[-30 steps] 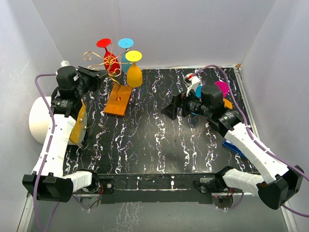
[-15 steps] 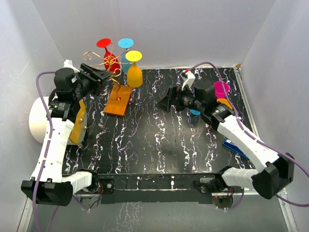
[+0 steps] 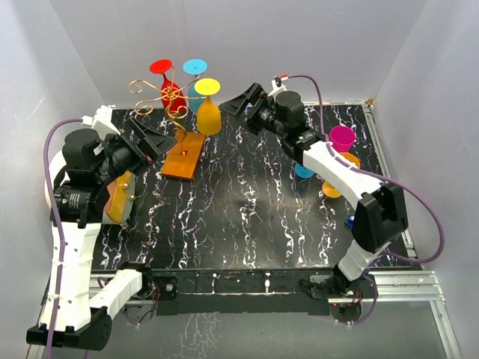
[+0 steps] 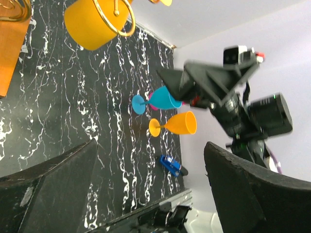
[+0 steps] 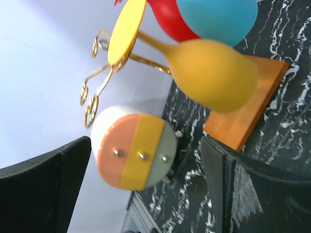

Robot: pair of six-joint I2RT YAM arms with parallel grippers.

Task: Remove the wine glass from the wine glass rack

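The wine glass rack, gold wire scrolls [image 3: 153,93] on an orange-brown wooden base [image 3: 184,155], stands at the back left. A red glass [image 3: 171,88], a blue glass [image 3: 196,72] and a yellow glass [image 3: 209,112] hang upside down on it. My left gripper [image 3: 155,140] is open and empty, just left of the base. My right gripper [image 3: 245,102] is open and empty, right of the yellow glass and apart from it. The right wrist view shows the yellow glass [image 5: 211,73], the base [image 5: 252,104] and open fingers [image 5: 257,194]. The left wrist view shows the yellow bowl [image 4: 90,23].
A magenta glass [image 3: 342,137], a blue glass [image 3: 304,171] and an orange glass [image 3: 332,188] are at the right by my right arm. A small blue object [image 3: 349,221] lies near the right edge. An orange-brown piece [image 3: 120,197] sits beside my left arm. Walls close the back and sides.
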